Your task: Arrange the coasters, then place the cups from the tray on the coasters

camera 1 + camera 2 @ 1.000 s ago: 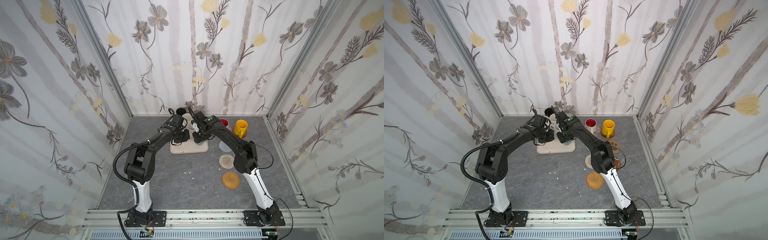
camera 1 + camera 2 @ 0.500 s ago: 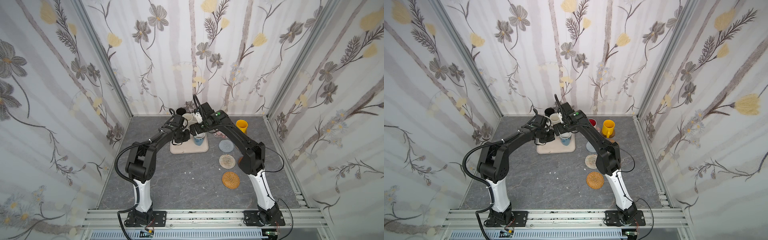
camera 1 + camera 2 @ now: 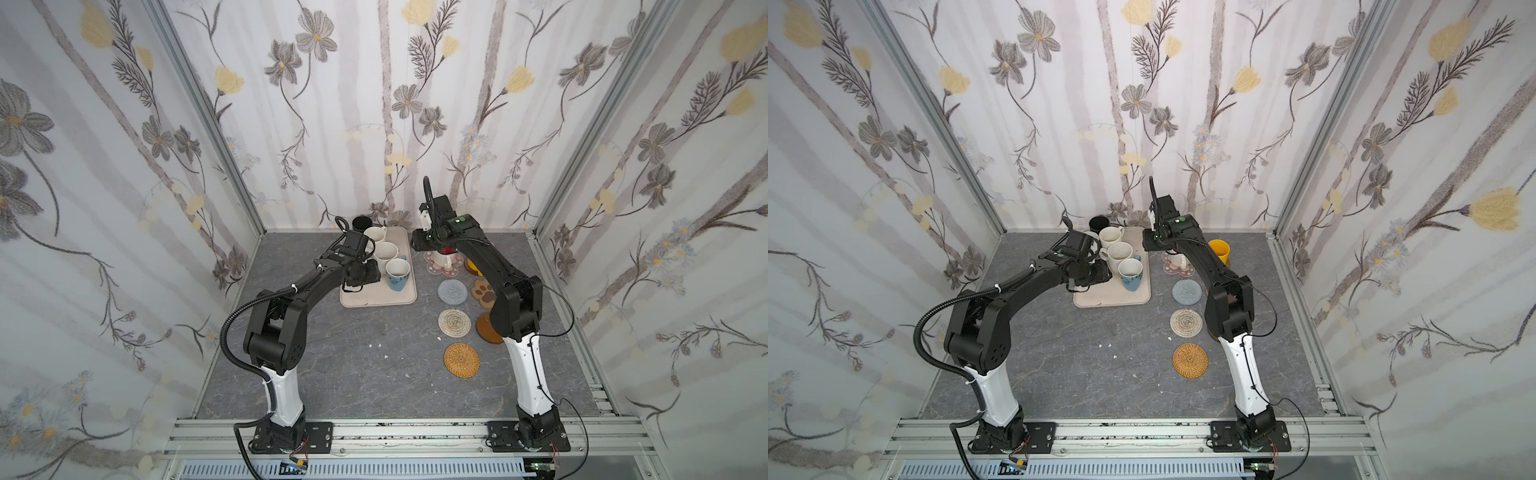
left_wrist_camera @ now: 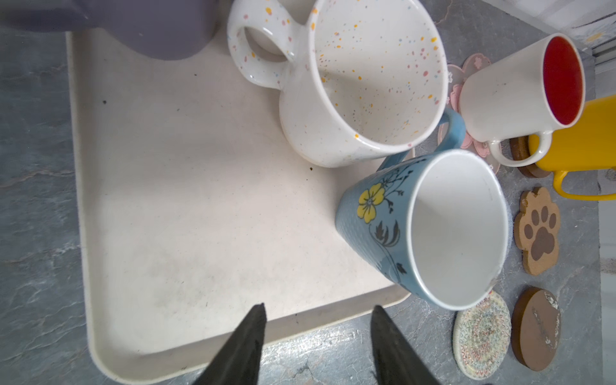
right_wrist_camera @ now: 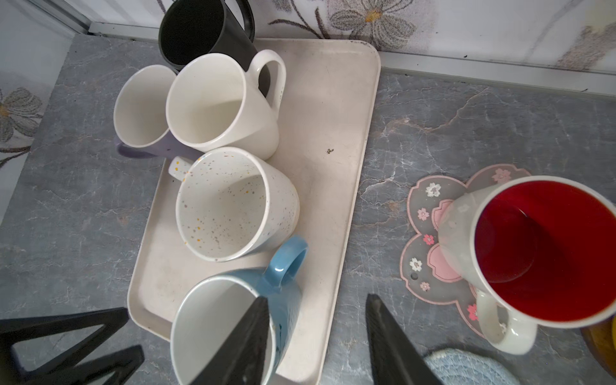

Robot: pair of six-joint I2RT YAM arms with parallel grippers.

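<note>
Right tool [image 5: 316, 298] has shifted right off the tray [image 5: 326, 116] toward white-red cup [image 5: 533, 250], spread, empty. Left tool [image 4: 318, 306], earlier pressed together, now spread, empty, over tray's near edge.

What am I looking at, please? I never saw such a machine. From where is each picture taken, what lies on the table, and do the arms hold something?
A left arm and a right arm, both robots, stand at a table. Two pictures look down from above; two come from cameras on the wrists. The left fingers and right fingers are open and hold nothing. Five cups, one blue, stand on the tray. A red-lined cup stands on a flower coaster, a yellow cup on a brown disc. Five more coasters lie bare, one a paw.
</note>
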